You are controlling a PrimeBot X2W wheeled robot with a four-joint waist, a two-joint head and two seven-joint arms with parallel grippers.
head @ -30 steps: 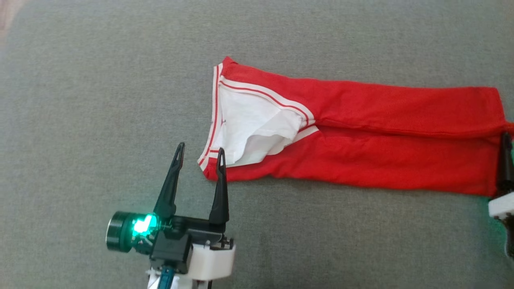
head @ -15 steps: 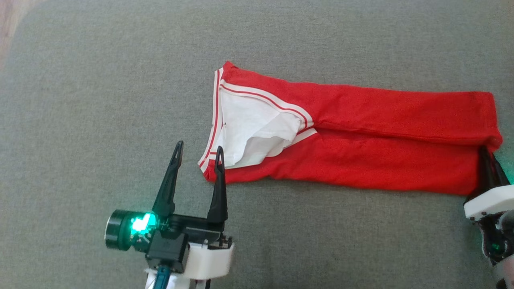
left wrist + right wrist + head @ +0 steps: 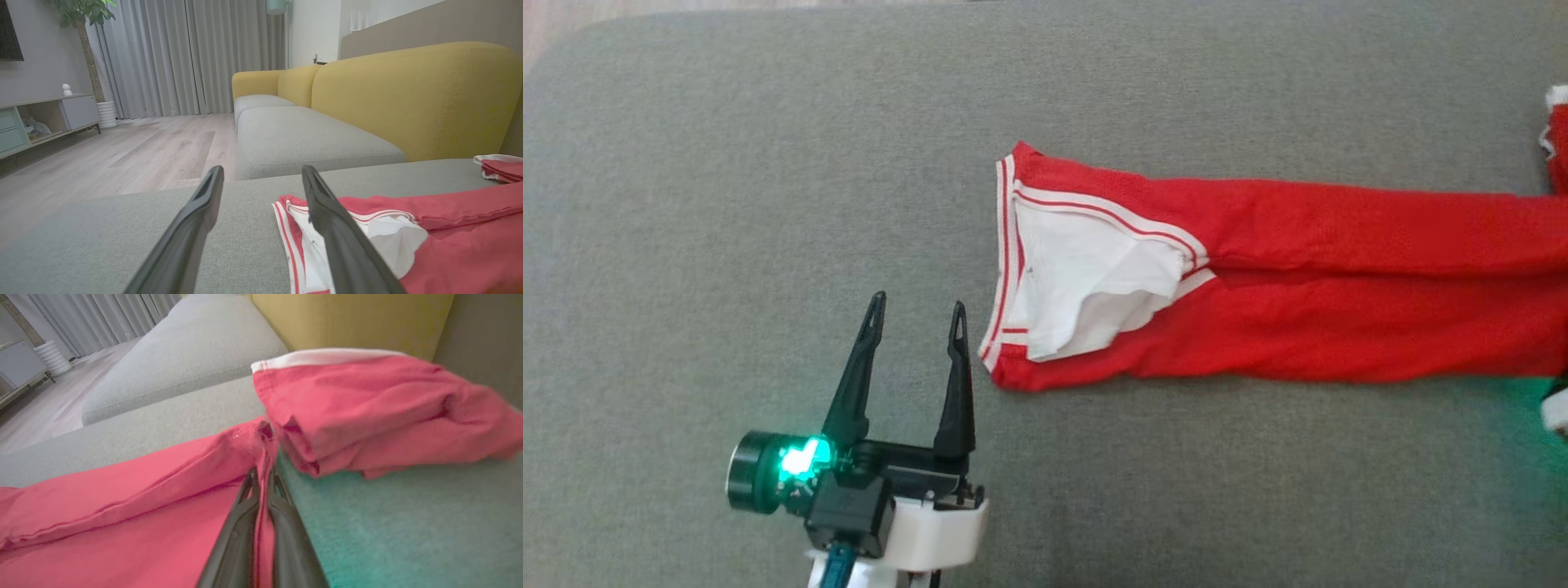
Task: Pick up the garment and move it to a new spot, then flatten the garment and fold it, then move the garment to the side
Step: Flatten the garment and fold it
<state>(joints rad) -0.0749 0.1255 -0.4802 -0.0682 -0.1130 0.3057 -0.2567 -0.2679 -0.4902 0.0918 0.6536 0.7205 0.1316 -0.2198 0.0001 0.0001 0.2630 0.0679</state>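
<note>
The garment (image 3: pixel 1298 269) is a long red piece with a white-striped waistband and white lining, lying stretched across the grey cushion. My left gripper (image 3: pixel 917 300) is open and holds nothing, just left of the waistband corner. In the left wrist view the left gripper (image 3: pixel 262 169) frames the cushion, with the garment (image 3: pixel 449 228) behind its right finger. In the right wrist view my right gripper (image 3: pixel 263 473) is shut on the garment (image 3: pixel 122 506) at its far hem edge. A white piece of the right wrist (image 3: pixel 1556 411) shows at the head view's right edge.
A second red piece, folded, with white trim (image 3: pixel 367 412) lies just beyond the held hem, also at the head view's top right (image 3: pixel 1558 131). The grey cushion (image 3: pixel 768 163) ends at a rounded top-left corner. Yellow backrest (image 3: pixel 408 94) and wooden floor (image 3: pixel 122 143) lie beyond.
My right gripper has shut on the garment's hem and drawn the garment to the right, off my left gripper's right finger. The head camera has shifted too. The left gripper stays open.
</note>
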